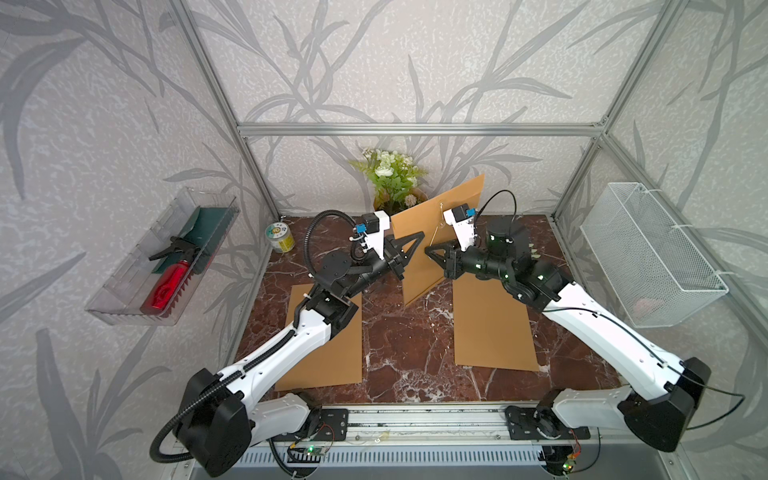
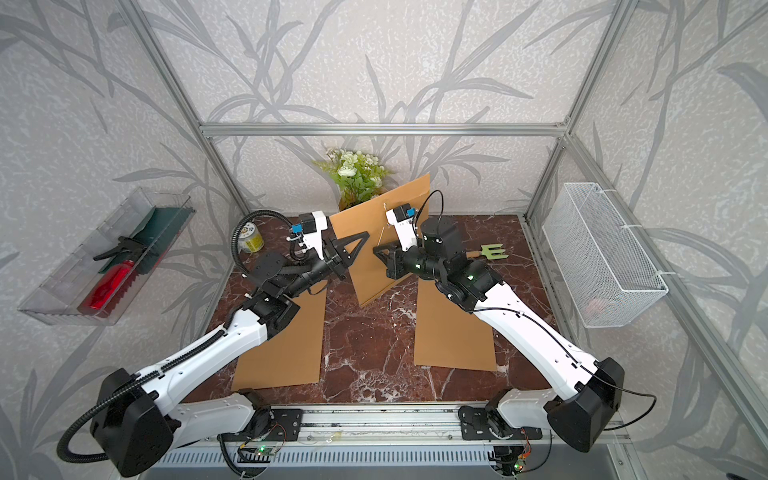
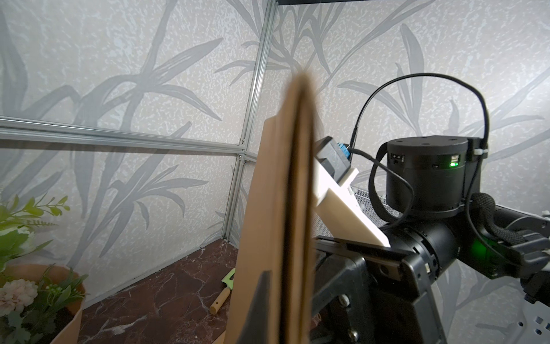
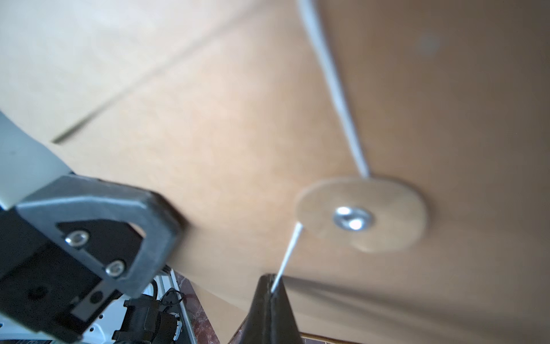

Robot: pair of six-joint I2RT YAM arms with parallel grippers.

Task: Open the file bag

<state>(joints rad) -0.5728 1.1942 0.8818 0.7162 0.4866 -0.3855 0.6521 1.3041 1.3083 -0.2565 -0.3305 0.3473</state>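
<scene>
Both my top views hang high over the 6 o'clock edge and look down toward 12, sharing the whole table (image 1: 407, 353). My left wrist view faces 3 o'clock, tight along the file bag (image 3: 276, 208) edge. My right wrist view faces 9, blurred-close on the same bag's face.

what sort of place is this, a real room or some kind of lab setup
Most likely a staged robot test cell, not a real room: an aluminium frame carries leaf-print wallpaper panels, and the left arm and right arm sit on a rail fronting a marble-look tabletop.
</scene>
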